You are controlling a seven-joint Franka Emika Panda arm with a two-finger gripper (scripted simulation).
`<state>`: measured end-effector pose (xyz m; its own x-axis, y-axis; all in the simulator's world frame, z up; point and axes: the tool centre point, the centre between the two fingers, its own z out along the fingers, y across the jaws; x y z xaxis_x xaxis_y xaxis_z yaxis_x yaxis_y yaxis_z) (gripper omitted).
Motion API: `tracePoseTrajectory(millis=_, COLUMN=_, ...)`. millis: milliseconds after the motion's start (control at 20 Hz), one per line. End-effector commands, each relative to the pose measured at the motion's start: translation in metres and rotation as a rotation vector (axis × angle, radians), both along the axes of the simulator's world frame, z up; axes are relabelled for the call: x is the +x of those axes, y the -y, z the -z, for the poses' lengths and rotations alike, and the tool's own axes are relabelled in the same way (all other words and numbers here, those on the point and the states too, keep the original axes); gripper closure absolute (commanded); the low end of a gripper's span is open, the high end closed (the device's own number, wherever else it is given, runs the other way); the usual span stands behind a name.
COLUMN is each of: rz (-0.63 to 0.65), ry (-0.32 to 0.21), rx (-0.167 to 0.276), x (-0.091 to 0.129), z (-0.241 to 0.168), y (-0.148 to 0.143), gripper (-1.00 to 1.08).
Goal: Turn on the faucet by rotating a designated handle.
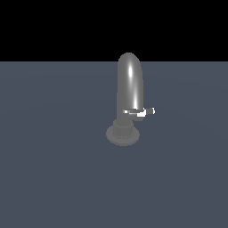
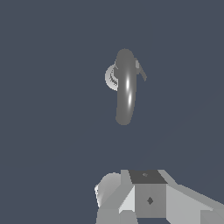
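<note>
Faucet [image 1: 129,84] stands upright on the dark blue-grey floor [image 1: 53,178], and we see its glossy grey spout rise from a round flat disc base through a ribbed collar to a rounded, arched top. From a narrow band low on the spout, the handle [image 1: 144,111] sticks out sideways toward the exterior view's right, thin and silvery-white with a bright tip. In the wrist view we look down on the arched spout, the handle [image 2: 141,71] showing as a small stub beside it. The gripper [image 2: 140,199] appears only as grey blocky parts at that picture's edge, well apart from the faucet and touching nothing; we cannot tell whether its fingers are spread or pressed together. It does not appear in the exterior view.
</note>
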<state>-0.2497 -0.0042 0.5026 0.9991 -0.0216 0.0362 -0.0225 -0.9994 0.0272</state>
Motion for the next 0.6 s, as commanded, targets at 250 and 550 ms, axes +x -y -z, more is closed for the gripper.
tracePoseTrajectory(millis=250, rz=0.008, ry=-0.009, rx=0.004, x=0.003, z=0.0, y=0.0, gripper=1.08)
tracePoseTrajectory(millis=550, rz=0.041, ry=-0.046, rx=0.021, x=0.014, z=0.0, y=-0.001, gripper=1.08)
